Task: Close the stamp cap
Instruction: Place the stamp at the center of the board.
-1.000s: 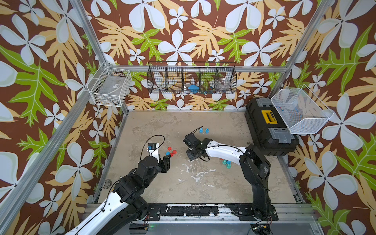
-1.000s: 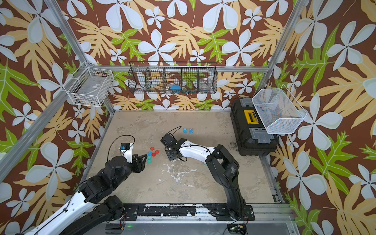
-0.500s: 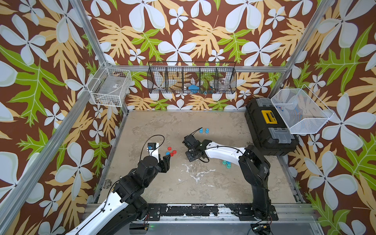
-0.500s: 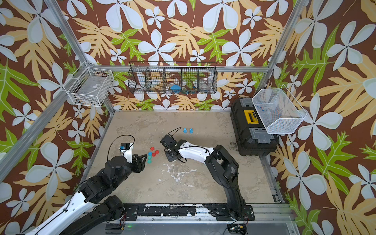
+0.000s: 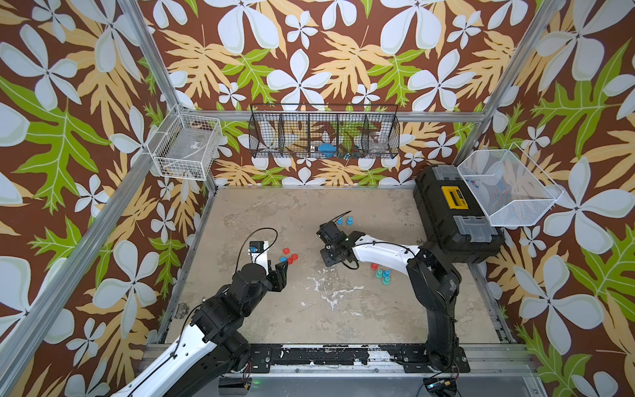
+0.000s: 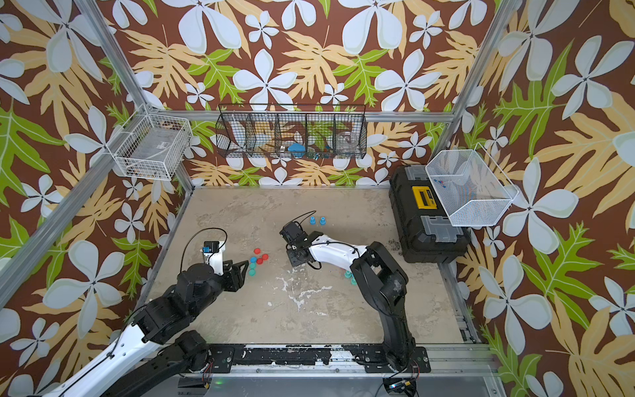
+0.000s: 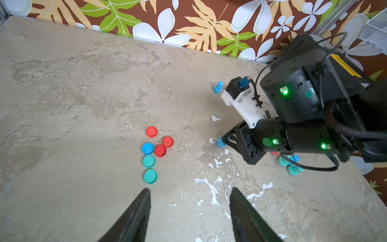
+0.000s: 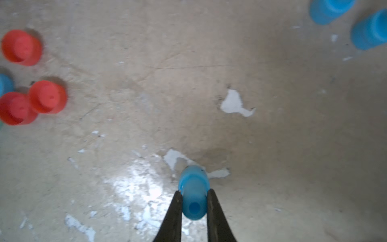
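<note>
Landmark: cap cluster (image 7: 154,153) on the desk (image 5: 309,309), six loose round caps: three red, one blue, two teal, several of them touching.
Right tool (image 8: 194,191): clamped on a blue stamp (image 8: 193,180), one finger on either side of its narrower part.
Blue stamp, place: right of the cap cluster in both top views and clearly apart from it. It sits low at the desk surface, over a patch of chipped white paint. Whether it touches the desk cannot be told.
Blue stamp, cap: none visible on the end that faces the right wrist camera, which shows a small round hole.
Left tool (image 7: 190,189): fingers apart with nothing between them, tips well above the desk, on the robot-base side of the cap cluster.
Two blue stamps (image 5: 344,220): upright, side by side, beyond the cap cluster toward the back wall and off to its right.
Stamp group (image 5: 382,274): teal, blue and red pieces bunched together well right of the cap cluster, partly hidden by the right arm.
</note>
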`<state>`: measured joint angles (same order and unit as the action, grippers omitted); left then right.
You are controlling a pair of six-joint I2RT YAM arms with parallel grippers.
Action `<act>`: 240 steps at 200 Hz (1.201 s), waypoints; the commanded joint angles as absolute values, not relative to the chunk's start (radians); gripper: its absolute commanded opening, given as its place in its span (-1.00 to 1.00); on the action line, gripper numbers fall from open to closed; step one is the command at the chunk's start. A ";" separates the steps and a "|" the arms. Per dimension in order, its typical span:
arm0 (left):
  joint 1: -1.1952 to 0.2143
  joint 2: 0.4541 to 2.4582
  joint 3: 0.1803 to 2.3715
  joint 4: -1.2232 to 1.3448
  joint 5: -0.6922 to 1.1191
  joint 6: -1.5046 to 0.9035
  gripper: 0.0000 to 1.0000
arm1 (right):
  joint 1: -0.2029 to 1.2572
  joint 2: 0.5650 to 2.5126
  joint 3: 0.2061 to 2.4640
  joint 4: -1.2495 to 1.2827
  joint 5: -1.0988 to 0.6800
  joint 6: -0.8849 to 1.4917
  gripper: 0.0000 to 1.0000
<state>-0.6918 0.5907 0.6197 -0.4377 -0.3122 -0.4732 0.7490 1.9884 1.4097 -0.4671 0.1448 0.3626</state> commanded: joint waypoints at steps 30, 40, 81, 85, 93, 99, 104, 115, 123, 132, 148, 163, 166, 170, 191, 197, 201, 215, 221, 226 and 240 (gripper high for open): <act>-0.689 0.589 0.618 -0.420 -0.310 -0.472 0.24 | 0.587 1.983 1.441 -0.506 0.162 0.305 -0.72; -0.689 0.588 0.618 -0.420 -0.308 -0.472 0.24 | 0.553 1.993 1.454 -0.506 0.157 0.299 -0.72; -0.688 0.591 0.618 -0.420 -0.308 -0.472 0.24 | 0.446 2.082 1.571 -0.532 0.152 0.272 -0.73; -0.689 0.591 0.618 -0.420 -0.307 -0.471 0.24 | 0.442 2.090 1.583 -0.535 0.151 0.271 -0.73; -0.688 0.593 0.619 -0.419 -0.306 -0.472 0.24 | 0.430 2.113 1.616 -0.542 0.151 0.266 -0.73; -0.688 0.594 0.618 -0.420 -0.307 -0.472 0.24 | 0.422 2.132 1.645 -0.552 0.151 0.262 -0.73; -0.689 0.592 0.618 -0.419 -0.308 -0.472 0.24 | 0.419 2.145 1.662 -0.559 0.151 0.260 -0.74; -0.689 0.590 0.618 -0.420 -0.309 -0.472 0.24 | 0.414 2.175 1.715 -0.577 0.155 0.252 -0.74; -0.689 0.590 0.618 -0.420 -0.310 -0.472 0.24 | 0.410 2.194 1.745 -0.586 0.157 0.250 -0.74; -0.689 0.590 0.618 -0.421 -0.313 -0.472 0.24 | 0.405 2.215 1.777 -0.593 0.156 0.249 -0.74; -0.688 0.590 0.618 -0.421 -0.314 -0.473 0.24 | 0.400 2.259 1.847 -0.621 0.163 0.241 -0.73; -0.689 0.591 0.618 -0.420 -0.314 -0.473 0.24 | 0.397 2.291 1.903 -0.641 0.163 0.233 -0.73; -0.688 0.591 0.618 -0.421 -0.314 -0.473 0.24 | 0.395 2.299 1.914 -0.645 0.163 0.231 -0.73; -0.688 0.591 0.618 -0.420 -0.314 -0.471 0.24 | 0.395 2.307 1.927 -0.650 0.164 0.230 -0.73; -0.687 0.591 0.618 -0.421 -0.315 -0.473 0.24 | 0.390 2.336 1.981 -0.670 0.163 0.227 -0.73; -0.687 0.591 0.619 -0.422 -0.315 -0.474 0.24 | 0.390 2.341 1.989 -0.673 0.164 0.227 -0.73; -0.687 0.591 0.619 -0.422 -0.316 -0.474 0.24 | 0.388 2.343 1.993 -0.675 0.164 0.227 -0.73; -0.687 0.591 0.619 -0.422 -0.316 -0.473 0.24 | 0.387 2.349 1.998 -0.675 0.160 0.226 -0.72; -0.686 0.591 0.618 -0.422 -0.316 -0.474 0.24 | 0.387 2.352 2.002 -0.676 0.160 0.226 -0.72; -0.687 0.592 0.619 -0.422 -0.316 -0.473 0.24 | 0.387 2.353 2.004 -0.678 0.159 0.227 -0.72; -0.687 0.591 0.619 -0.422 -0.316 -0.473 0.24 | 0.387 2.352 1.998 -0.676 0.155 0.226 -0.71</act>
